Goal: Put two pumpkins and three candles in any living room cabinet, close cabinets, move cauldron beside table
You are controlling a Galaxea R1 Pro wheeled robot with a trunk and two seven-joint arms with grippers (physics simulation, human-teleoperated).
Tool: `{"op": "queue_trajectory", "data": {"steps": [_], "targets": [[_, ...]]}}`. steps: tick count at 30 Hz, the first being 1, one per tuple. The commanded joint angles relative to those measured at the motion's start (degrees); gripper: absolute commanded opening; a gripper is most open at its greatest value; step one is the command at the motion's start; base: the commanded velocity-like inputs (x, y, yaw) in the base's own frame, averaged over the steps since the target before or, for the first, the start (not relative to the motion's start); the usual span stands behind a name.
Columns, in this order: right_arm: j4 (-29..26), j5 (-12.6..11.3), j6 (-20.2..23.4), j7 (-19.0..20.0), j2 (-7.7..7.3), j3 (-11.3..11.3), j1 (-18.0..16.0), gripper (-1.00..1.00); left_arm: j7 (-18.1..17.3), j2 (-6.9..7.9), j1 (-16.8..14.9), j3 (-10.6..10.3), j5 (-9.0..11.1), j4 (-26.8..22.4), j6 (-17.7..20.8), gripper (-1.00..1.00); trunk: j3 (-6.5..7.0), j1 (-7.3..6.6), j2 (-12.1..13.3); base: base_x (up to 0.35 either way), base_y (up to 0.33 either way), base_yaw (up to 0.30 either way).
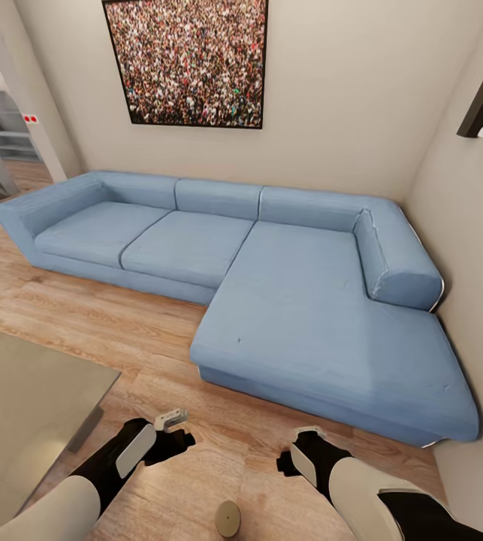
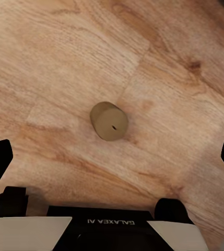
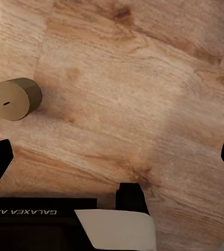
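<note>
Left gripper (image 2: pixel 112 157) is spread wide, nothing held, right above a candle (image 2: pixel 109 121) standing on the wood floor (image 1: pixel 121 323). Pickup looks underway, so it'd need lowering and closing. Right gripper (image 3: pixel 112 157) is empty too.

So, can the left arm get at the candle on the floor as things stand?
Probably yes: the candle lies on bare wooden floor beneath the left pincer, whose jaws stand open, with nothing between them.

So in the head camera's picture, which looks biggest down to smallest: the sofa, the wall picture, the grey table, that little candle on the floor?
1. Blue sofa
2. Wall picture, cut off at the top
3. Grey table, partly out of frame, so unsure against the picture
4. Candle
</note>
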Motion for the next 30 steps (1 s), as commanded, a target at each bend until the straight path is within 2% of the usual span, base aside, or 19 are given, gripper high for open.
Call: {"op": "queue_trajectory", "data": {"steps": [1,3,6,7,8,11,14,15,18,19,20,22,23,26,30], "targets": [[0.03,0.14,0.0,1.93,-0.02,0.06,0.0,1.0,0.01,0.02,0.0,-0.01,0.04,-0.01,0.01,1.0,-0.18,0.23,-0.42,0.0,0.0,0.0],[0.09,0.3,0.0,5.67,-0.11,0.14,0.01,1.0,-0.1,0.05,0.0,0.02,0.07,-0.07,0.11,1.0,-0.54,0.67,-1.22,0.0,0.0,0.0],[0.12,0.41,0.02,7.99,-0.18,0.23,0.05,1.0,-0.3,0.4,-0.08,0.23,0.32,-0.38,0.42,1.0,-1.08,1.32,-2.42,0.0,0.0,0.0],[0.13,0.45,0.05,8.54,-0.2,0.27,0.04,1.0,-0.66,1.49,-0.17,0.7,0.57,-1.04,1.58,1.0,-1.26,1.54,-2.82,0.0,0.0,0.0],[0.13,0.46,0.06,8.63,-0.2,0.28,0.03,1.0,-0.93,1.92,-0.19,0.96,0.65,-1.58,2.25,1.0,-1.44,1.76,-3.22,0.0,0.0,0.0],[0.15,0.49,0.08,8.91,-0.17,0.3,0.05,1.0,-5.26,3.56,-0.19,3.36,1.44,-8.19,9.61,1.0,-1.98,2.42,-4.43,0.0,0.0,0.0],[0.24,0.49,0.09,8.93,-0.03,0.3,0.04,1.0,-13.28,4.18,-0.15,6.98,1.9,-14.84,18.83,1.0,-2.52,3.08,-5.63,0.0,0.0,0.0],[0.27,0.49,0.09,8.93,0.0,0.3,0.05,1.0,-14.94,4.32,-0.14,7.44,1.91,-15.43,19.81,1.0,-2.7,3.3,-6.03,0.0,0.0,0.0],[0.48,0.55,0.09,8.93,0.11,0.36,0.08,1.0,-31.78,8.45,-0.1,8.63,1.85,-16.82,22.8,1.0,-3.24,3.96,-7.23,0.0,0.0,0.0],[0.54,0.62,0.04,8.79,0.11,0.38,0.08,1.0,-38.84,9.83,-0.09,8.43,1.73,-17.11,23.5,1.0,-3.42,4.18,-7.64,0.0,0.0,0.0],[0.56,0.66,-0.03,8.67,0.11,0.39,0.09,1.0,-40.59,10.12,-0.09,7.76,1.7,-17.17,23.66,1.0,-3.6,4.4,-8.04,0.0,0.0,0.0],[0.55,0.72,-0.54,8.46,0.11,0.39,0.09,1.0,-41.67,10.3,-0.09,6.66,1.69,-17.2,23.76,1.0,-3.96,4.84,-8.84,0.0,0.0,0.0],[0.5,0.73,-3.29,8.4,0.11,0.39,0.09,1.0,-42.3,10.36,-0.09,5.63,1.68,-17.17,23.75,1.0,-4.13,5.06,-9.24,0.0,0.0,0.0],[0.49,0.68,-4.3,8.39,0.11,0.39,0.09,1.0,-42.41,10.35,-0.09,5.46,1.67,-17.16,23.75,1.0,-4.67,5.72,-10.44,0.0,0.0,0.032],[0.48,0.67,-4.56,8.38,0.11,0.39,0.09,1.0,-42.44,10.37,-0.08,5.41,1.67,-17.14,23.75,1.0,-5.39,6.6,-12.05,0.0,0.0,0.274]]}}
